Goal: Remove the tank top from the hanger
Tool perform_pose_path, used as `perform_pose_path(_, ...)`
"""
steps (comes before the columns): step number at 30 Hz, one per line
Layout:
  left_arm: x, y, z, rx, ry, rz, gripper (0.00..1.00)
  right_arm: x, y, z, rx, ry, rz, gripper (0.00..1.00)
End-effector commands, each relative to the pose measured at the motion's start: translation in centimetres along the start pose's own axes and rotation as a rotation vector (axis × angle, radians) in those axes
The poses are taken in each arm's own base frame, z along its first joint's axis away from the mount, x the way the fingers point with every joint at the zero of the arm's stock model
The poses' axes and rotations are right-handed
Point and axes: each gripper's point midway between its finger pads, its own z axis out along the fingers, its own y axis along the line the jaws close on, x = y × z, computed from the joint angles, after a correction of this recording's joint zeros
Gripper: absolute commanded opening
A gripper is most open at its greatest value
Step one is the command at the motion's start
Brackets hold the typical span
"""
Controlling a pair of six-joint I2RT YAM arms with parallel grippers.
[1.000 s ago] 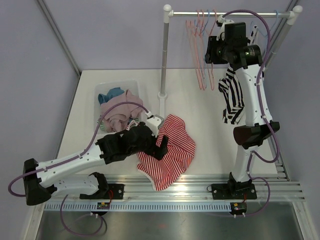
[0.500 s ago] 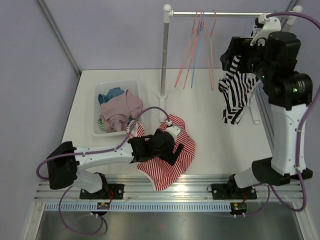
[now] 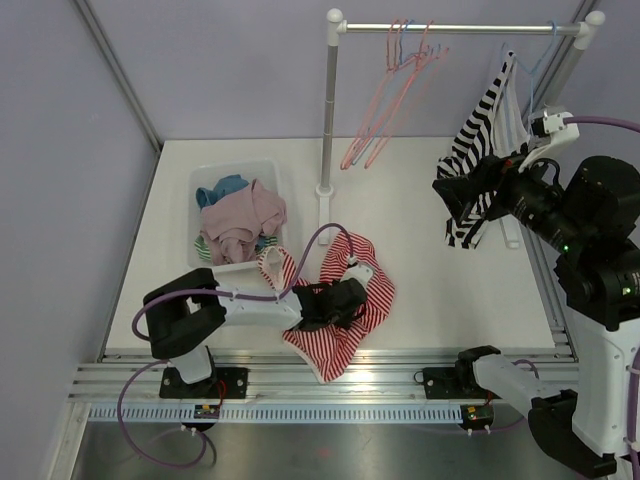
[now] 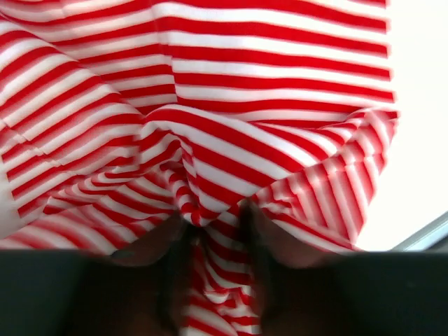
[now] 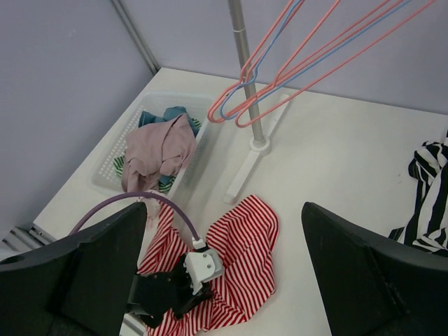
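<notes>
Your left gripper [image 4: 213, 220] is clamped on red top [image 4: 231, 84] at 6 o'clock, right gripper [image 5: 224, 210] apart; thin pinch may slip on lifting

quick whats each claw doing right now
left claw: closed on a fold of the red striped top
right claw: open, holding nothing

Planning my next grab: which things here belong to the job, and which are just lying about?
Job: black-and-white striped top, hanging from the rail; red-striped top, pinched in the left claw.
Lying about: bin of clothes; empty pink and blue hangers.
</notes>
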Motion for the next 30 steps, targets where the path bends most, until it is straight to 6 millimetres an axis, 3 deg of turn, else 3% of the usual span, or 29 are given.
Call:
perform_pose_path(1, 2.2, -0.2, 1.2, -0.005, 0.020, -0.018, 0.17, -1.6, 2.4, -1.5, -0.106, -0.088, -0.008, 1.00)
perform_pose_path(3, 2.2, -0.4, 0.6, -0.005, 0.015, -0.021, 0.00, -1.6, 2.3, -2.3, -0.092, -0.103, -0.011, 0.99)
perform_pose_path(6, 1.2, -0.7, -1.0, -0.008, -0.016, -0.004, 0.00, -1.6, 1.8, -3.0, -0.056, -0.119, -0.018, 1.00)
perform_pose_path(10, -4.1, -0.6, -6.4, -0.015, -0.153, -0.044, 0.00, -1.4, 1.4, -3.7, -0.025, -0.133, -0.016, 1.00)
perform_pose_path(13, -7.6, 1.0, -10.6, -0.077, -0.232, -0.080, 0.00, -1.1, 1.1, -4.0, -0.002, -0.138, -0.013, 0.99)
perform_pose_path(22, -14.7, 7.8, -22.3, -0.318, -0.389, -0.084, 0.00, -0.2, 0.1, -3.8, 0.043, -0.123, -0.005, 0.99)
perform_pose_path(30, -19.8, 16.0, -28.5, -0.415, -0.493, -0.235, 0.00, -0.4, 0.0, -4.2, 0.054, -0.138, -0.006, 0.99)
